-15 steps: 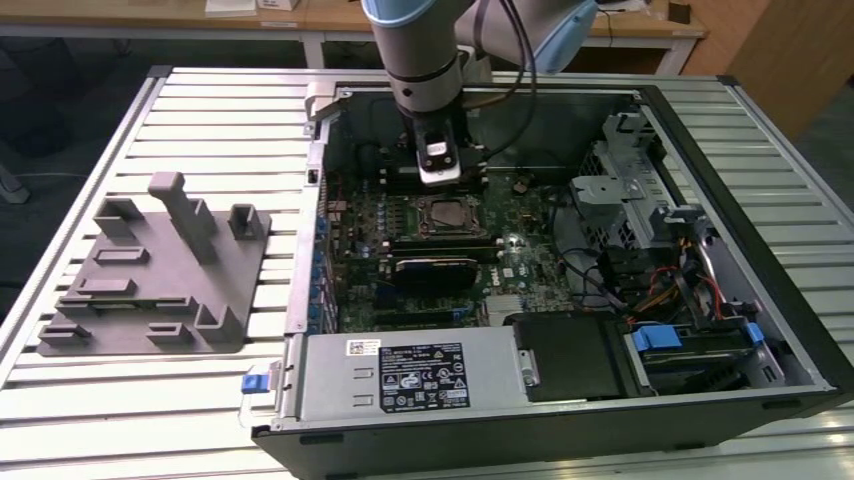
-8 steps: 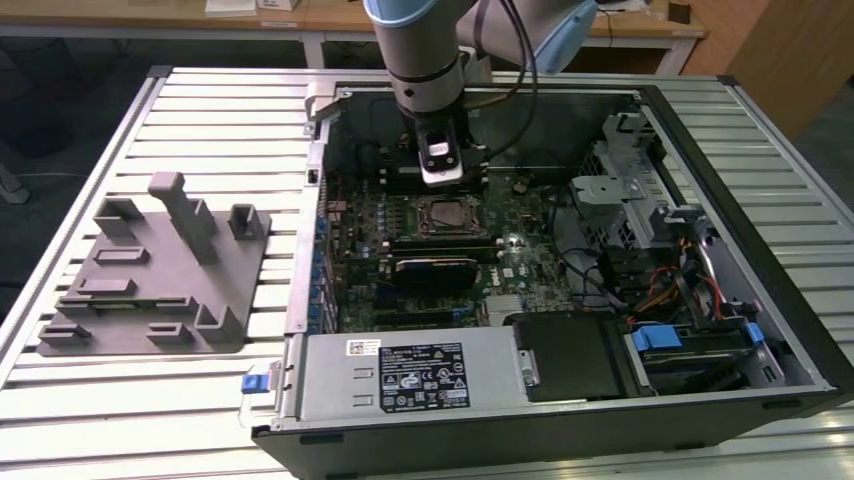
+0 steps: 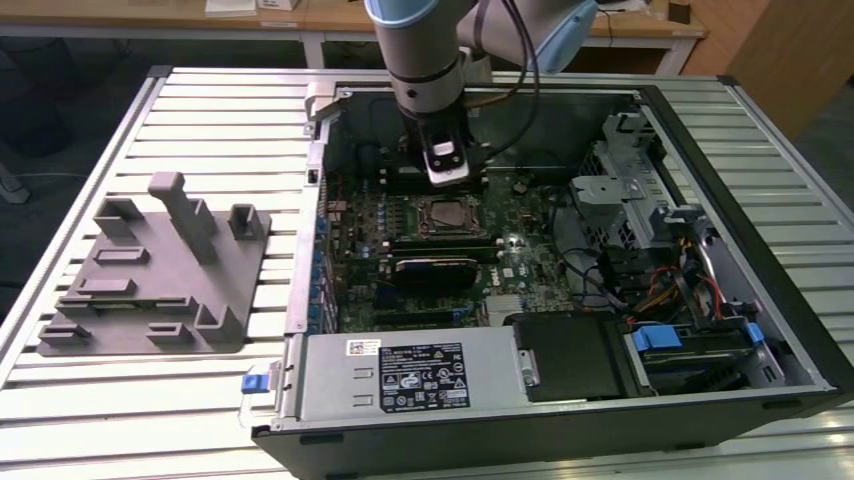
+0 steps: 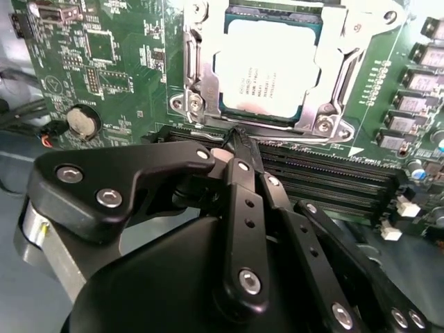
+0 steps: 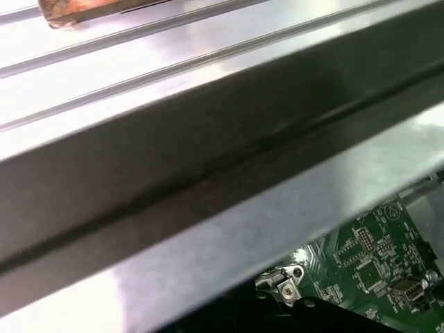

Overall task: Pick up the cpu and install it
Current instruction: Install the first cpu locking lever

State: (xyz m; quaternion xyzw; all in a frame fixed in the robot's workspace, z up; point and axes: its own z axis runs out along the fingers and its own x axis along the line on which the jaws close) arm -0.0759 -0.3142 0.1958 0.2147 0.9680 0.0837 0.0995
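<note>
Just beside the closed, empty gripper (image 4: 238, 142), the cpu (image 4: 269, 66) lies in the socket (image 4: 200, 76).

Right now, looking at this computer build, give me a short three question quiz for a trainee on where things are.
1. True or false: the gripper holds the cpu.
2. Where is the cpu? A: on the slatted table. B: in the motherboard socket. C: on the power supply.
3. In the exterior view, on which side of the computer case does the grey fixture stand?
Key: 1 false, the gripper is shut on nothing. 2 B. 3 the exterior view's left.
</note>
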